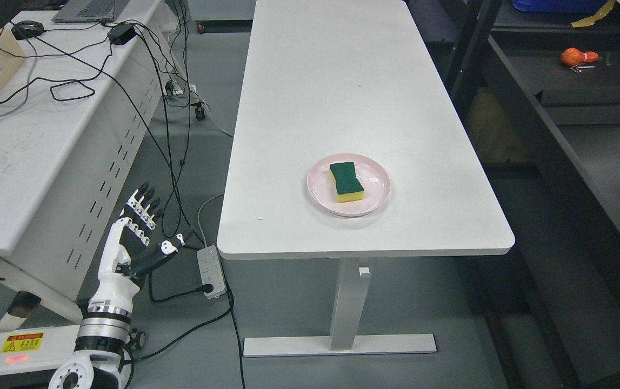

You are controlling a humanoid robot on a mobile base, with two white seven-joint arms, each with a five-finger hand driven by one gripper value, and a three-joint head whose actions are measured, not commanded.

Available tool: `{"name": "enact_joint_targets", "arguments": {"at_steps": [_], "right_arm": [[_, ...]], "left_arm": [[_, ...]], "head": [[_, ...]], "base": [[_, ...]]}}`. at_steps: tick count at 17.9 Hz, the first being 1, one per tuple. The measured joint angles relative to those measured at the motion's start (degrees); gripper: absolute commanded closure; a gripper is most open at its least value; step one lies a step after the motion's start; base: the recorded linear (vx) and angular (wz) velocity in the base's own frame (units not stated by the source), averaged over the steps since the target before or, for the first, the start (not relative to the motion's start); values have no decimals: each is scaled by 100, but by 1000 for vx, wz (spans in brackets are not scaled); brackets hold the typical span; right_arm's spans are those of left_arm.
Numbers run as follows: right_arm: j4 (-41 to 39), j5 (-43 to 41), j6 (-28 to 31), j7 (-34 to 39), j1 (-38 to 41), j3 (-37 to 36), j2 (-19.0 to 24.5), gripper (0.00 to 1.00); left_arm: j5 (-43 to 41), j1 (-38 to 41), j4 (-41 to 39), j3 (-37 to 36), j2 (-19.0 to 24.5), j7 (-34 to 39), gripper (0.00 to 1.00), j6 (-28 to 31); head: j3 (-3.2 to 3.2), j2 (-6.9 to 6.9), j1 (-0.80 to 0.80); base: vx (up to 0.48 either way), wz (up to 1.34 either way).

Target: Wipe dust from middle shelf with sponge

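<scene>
A sponge [346,182] with a green top and a yellow base lies on a pink plate [374,197] near the front of the white table [342,81]. My left hand [145,227] hangs at the lower left, below table height and well left of the plate, with its fingers spread and empty. The dark shelf unit [585,129] stands along the right side. My right arm does not show.
A second white desk [28,135] at the left carries a laptop, a cardboard box and tangled cables. A power strip [211,271] and cables lie on the floor beside my left hand. An orange object [575,56] lies on the shelf.
</scene>
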Motion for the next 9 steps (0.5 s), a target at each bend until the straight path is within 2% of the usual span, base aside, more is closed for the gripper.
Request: {"name": "enact_joint_targets", "arguments": {"at_steps": [9], "right_arm": [[0,0,0,0,1,0,0,0]], "left_arm": [[4,9,-8,-22,-5,-5,1,18]], "head": [[0,0,0]], "base": [[100,-123]]}}
